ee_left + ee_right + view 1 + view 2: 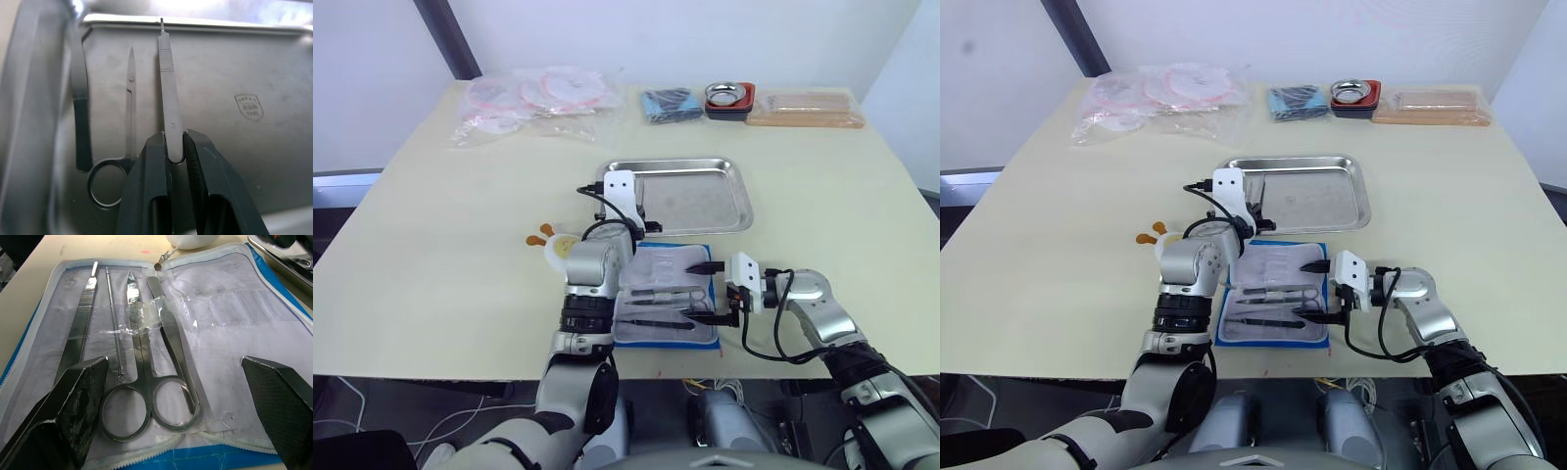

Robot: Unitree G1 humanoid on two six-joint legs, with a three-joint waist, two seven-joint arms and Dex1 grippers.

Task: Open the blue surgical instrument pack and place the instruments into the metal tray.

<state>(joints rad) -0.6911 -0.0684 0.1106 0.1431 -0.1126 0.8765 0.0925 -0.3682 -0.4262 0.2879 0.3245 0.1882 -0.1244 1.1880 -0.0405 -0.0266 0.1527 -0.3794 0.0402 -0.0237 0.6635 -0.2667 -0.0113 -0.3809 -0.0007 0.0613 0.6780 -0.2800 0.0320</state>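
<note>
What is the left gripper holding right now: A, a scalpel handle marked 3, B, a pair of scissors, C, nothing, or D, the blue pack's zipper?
A: the left gripper is shut on the scalpel handle, over the metal tray beside scissors already lying there.

blue pack [205, 458], white lining, silver tray [724, 191]

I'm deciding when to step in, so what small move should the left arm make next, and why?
Probably open the left gripper and let go. It is shut on a scalpel handle held over the metal tray, beside the scissors already lying there. The open right gripper waits at the blue surgical instrument pack.
</note>
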